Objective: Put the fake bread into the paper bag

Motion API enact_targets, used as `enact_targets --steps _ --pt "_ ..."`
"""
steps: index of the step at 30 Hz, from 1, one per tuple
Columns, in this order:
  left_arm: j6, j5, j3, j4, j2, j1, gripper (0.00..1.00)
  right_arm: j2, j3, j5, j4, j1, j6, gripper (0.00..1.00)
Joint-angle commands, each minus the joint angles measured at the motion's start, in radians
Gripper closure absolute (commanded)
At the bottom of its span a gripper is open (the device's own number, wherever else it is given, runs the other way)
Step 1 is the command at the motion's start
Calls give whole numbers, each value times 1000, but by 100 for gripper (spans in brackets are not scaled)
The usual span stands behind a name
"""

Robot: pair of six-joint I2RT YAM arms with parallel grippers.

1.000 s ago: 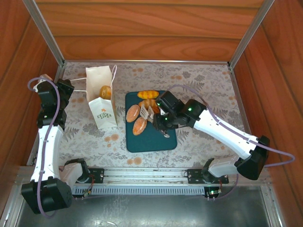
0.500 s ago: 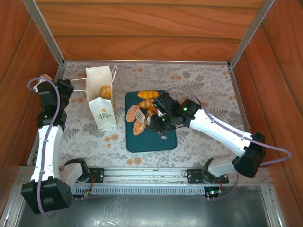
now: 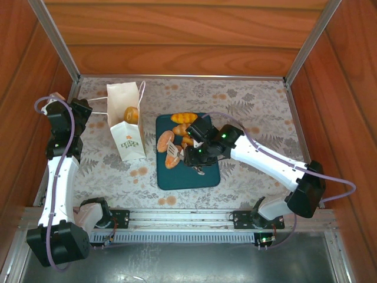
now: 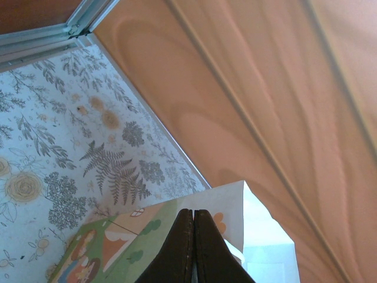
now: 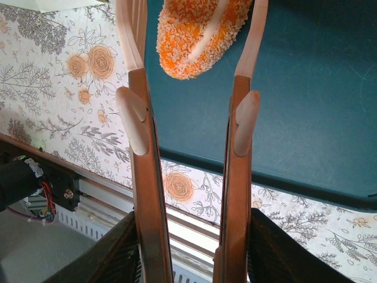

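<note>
The right end effector [image 3: 189, 163] hung low over the flat dark teal tray [image 3: 189, 175]. Its two fingers [image 5: 132, 112] were partly open to either side of a crumb-coated orange oval toy roll [image 5: 200, 32] lying on the tray's left part. In the right wrist view the roll sat between the fingertips with a gap on each side, so the grasp looked not yet made. To do it well, the fingers should probably reach a little further over the roll so that they meet its broad middle, then close across its short axis. A hard shell pinched near a tapered end could squirt out. Other glossy golden-brown toy pastries [image 3: 184, 118] lay just beside it, so a straight approach without sweeping seemed wise.

The white paper gift bag [image 3: 126, 127] stood upright on the flower-patterned table [image 3: 253, 100], left of the tray, mouth up, with one pastry [image 3: 131, 114] already inside. The left end effector [image 4: 193, 227] was pressed together at the bag's handle cords, clear of its edge. The carry would likely need to rise above the rim before crossing.
</note>
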Motion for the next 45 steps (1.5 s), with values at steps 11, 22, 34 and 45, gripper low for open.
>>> enact_targets --steps 11,22,34,45 --pt "-3 -3 4 17 -17 8 100 22 -38 -43 55 15 22 53" --pt "-2 -5 7 15 -16 7 100 54 -61 -52 89 17 28 54" --pt "-2 -6 12 13 -14 7 100 38 -69 -48 78 18 25 64" --pt "-1 -3 15 16 -8 7 100 -75 -82 -6 41 17 35 68"
